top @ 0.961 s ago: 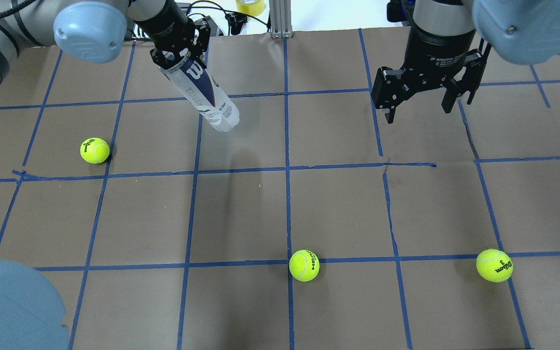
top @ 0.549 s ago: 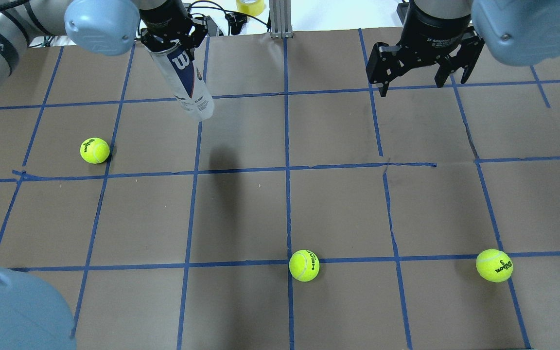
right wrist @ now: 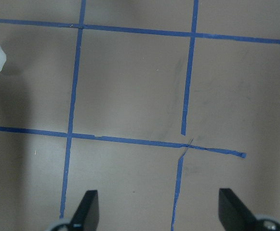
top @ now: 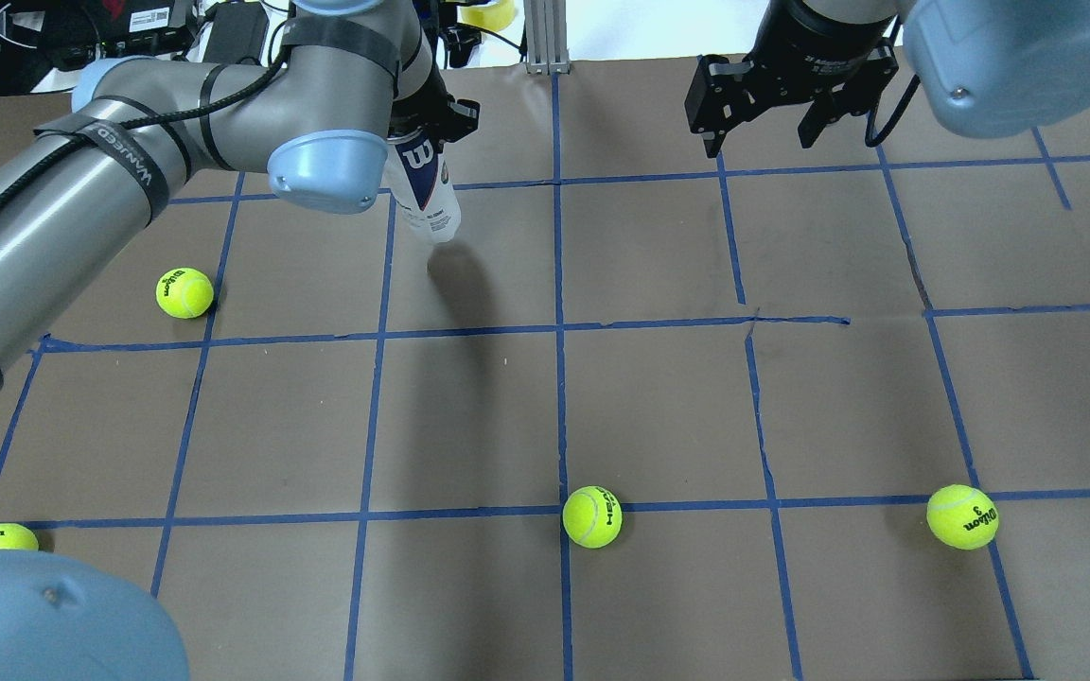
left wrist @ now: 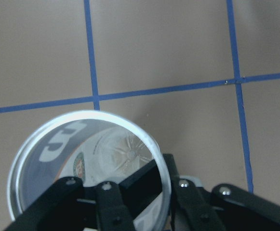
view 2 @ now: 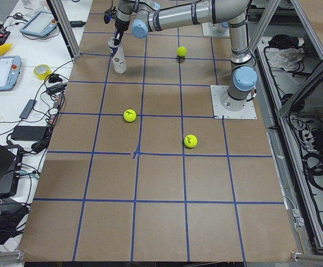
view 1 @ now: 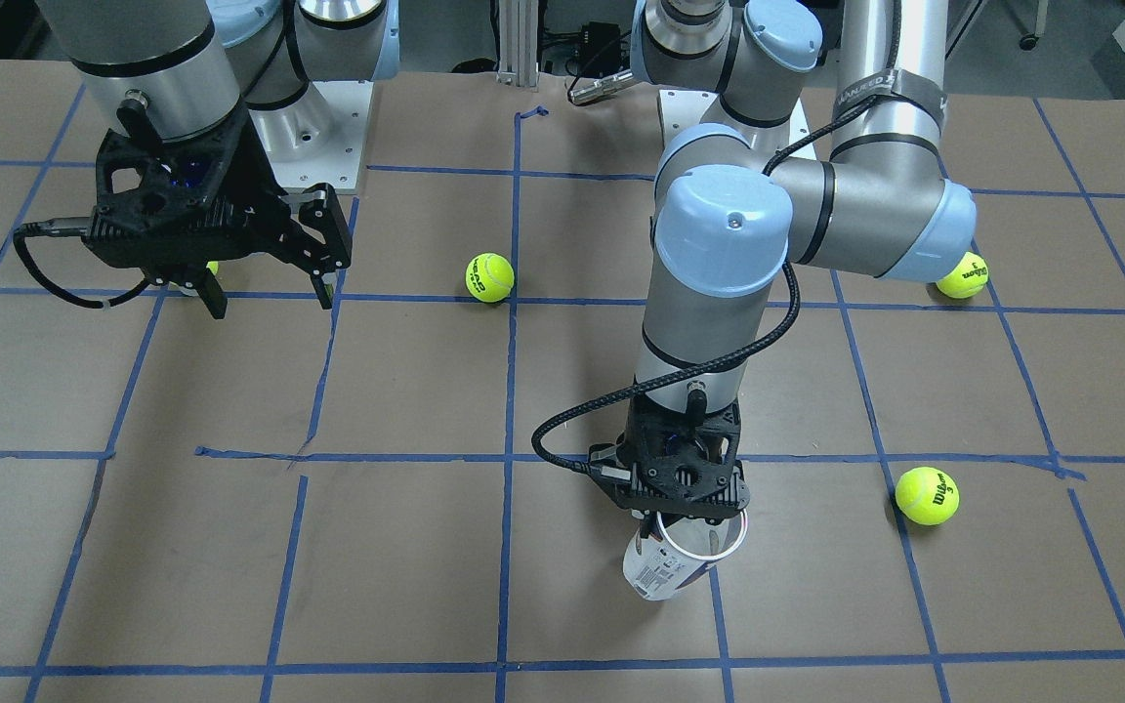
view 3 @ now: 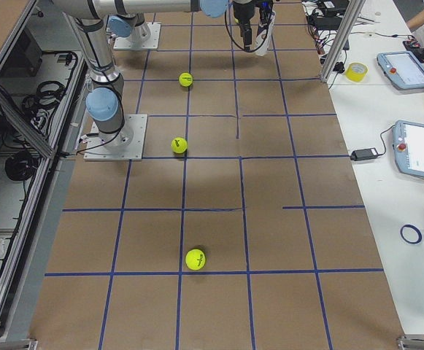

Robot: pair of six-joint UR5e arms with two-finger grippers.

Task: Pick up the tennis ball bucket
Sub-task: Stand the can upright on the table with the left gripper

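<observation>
Brown paper crossed by blue tape lines covers the bench (top: 659,407). Toward the side far from the robot's base, the left claw (view 1: 685,508) is clamped on the metal rim of the tennis ball bucket (top: 430,194). The bucket hangs slightly tilted, its base clear of the paper and its shadow lying apart from it. The right claw (top: 758,132) hovers well apart, spread wide and empty. Four tennis balls (top: 591,516) lie scattered on the paper.

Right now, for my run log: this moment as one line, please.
left gripper: shut on tennis ball bucket rim, bucket near upright | right gripper: open, empty
</observation>
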